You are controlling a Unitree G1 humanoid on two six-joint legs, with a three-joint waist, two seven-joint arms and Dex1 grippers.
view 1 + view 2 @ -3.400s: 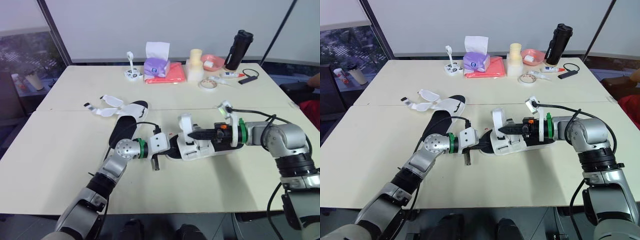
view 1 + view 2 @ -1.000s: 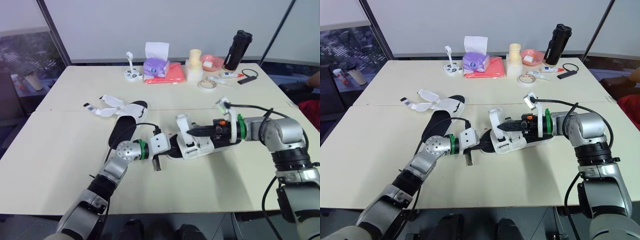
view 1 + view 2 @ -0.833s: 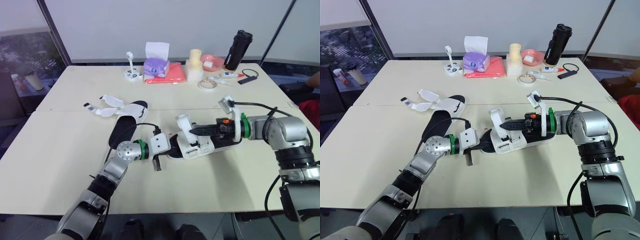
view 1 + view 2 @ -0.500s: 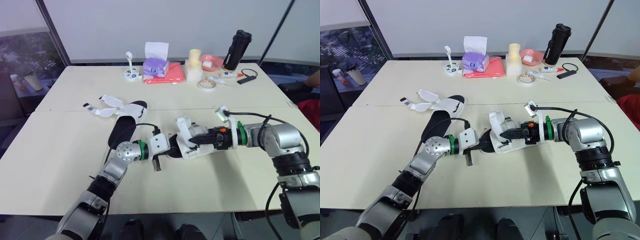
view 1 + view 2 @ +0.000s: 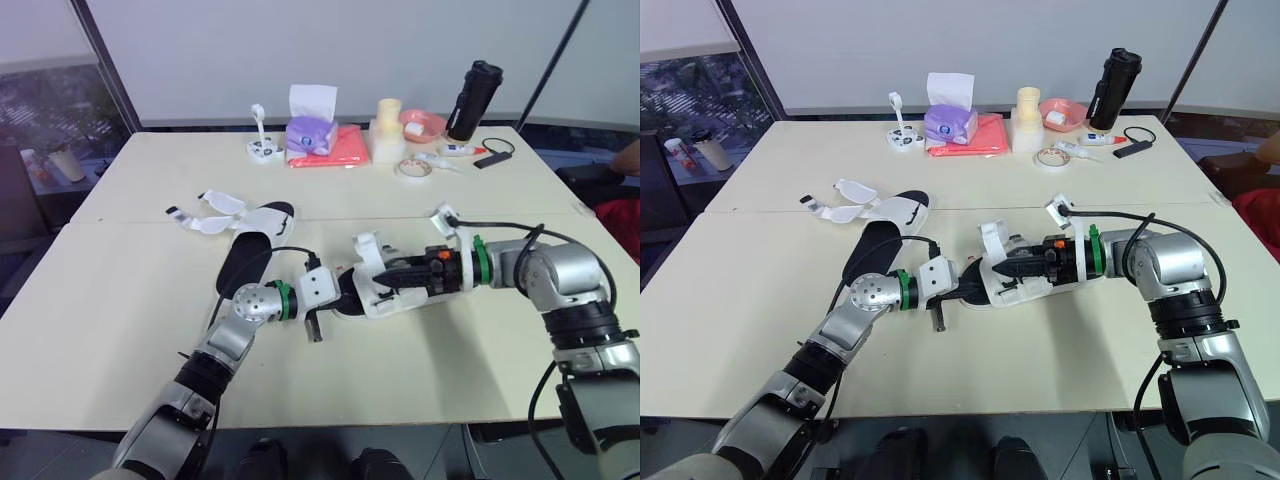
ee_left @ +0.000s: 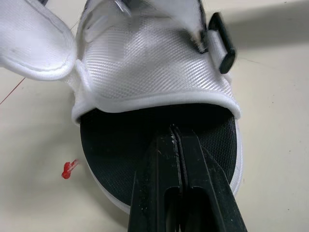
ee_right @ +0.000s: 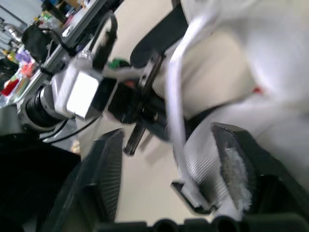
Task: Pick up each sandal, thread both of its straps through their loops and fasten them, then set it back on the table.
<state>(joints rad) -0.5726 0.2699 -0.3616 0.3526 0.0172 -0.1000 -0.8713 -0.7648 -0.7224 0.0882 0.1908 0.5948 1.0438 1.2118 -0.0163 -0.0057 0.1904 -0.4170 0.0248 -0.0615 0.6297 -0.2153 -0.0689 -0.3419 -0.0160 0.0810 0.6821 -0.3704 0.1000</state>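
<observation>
Sandals lie on the desk [image 5: 120, 330]: the centre sandal [image 5: 392, 298] and, at ten o'clock from it, the second sandal [image 5: 250, 252] with straps unfastened. Left pincer [image 6: 175, 133], at the centre sandal's nine o'clock end, is pressed together on its black insole. Right pincer [image 5: 388, 274], reaching from three o'clock, is spread around a white strap [image 7: 176, 96].

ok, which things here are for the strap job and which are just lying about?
Job: near sandal, far sandal, left pincer, right pincer.
Lying about: tissue box, red cloth, black bottle, tape roll, pink bowl.
</observation>
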